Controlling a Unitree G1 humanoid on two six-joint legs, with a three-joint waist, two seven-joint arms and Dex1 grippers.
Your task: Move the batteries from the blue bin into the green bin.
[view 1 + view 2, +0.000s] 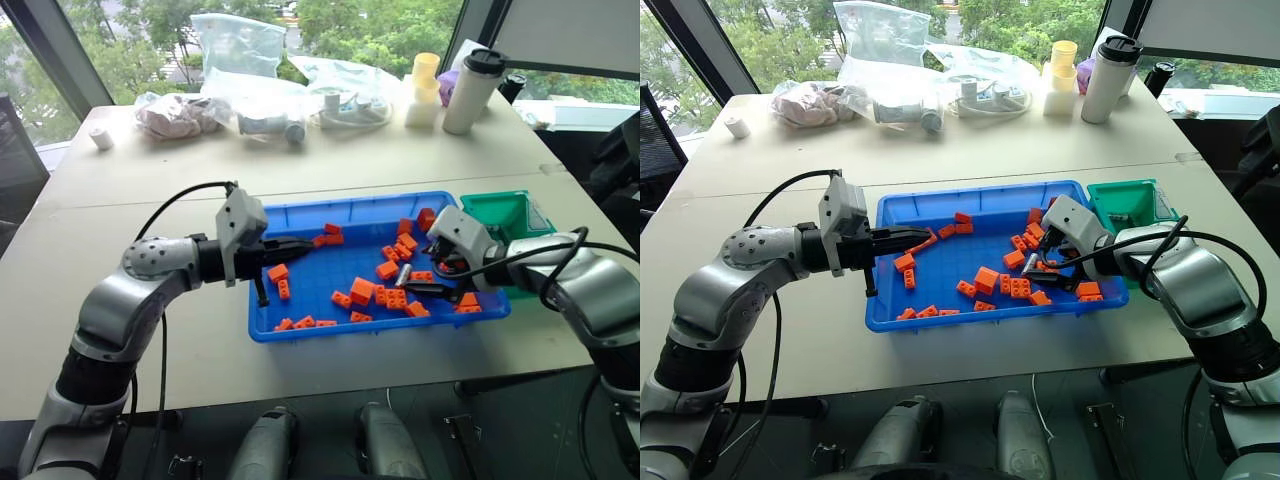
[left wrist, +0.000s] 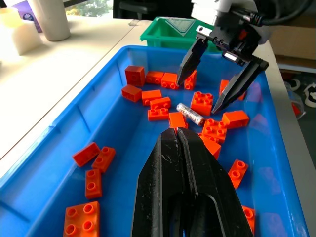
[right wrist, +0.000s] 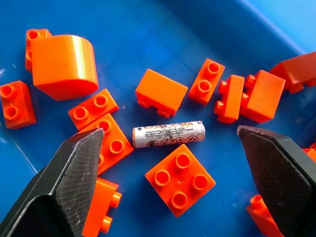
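One battery [image 3: 169, 134], a small silver cylinder with printed markings, lies flat on the floor of the blue bin [image 1: 340, 205] among orange bricks, toward the bin's right end. My right gripper [image 3: 169, 140] hovers open just above it, one finger on each side, touching nothing. The left wrist view shows the battery [image 2: 190, 113] under the spread right gripper [image 2: 197, 96]. My left gripper [image 1: 305, 243] is shut and empty, held level over the bin's left part. The green bin [image 1: 500, 212] stands against the blue bin's far right corner.
Several orange bricks [image 1: 362, 292] are scattered across the blue bin, some touching the battery. Plastic bags [image 1: 238, 45], a white tumbler [image 1: 470, 90] and a yellow cup [image 1: 424, 85] stand along the table's far side. The table's near edge runs just below the blue bin.
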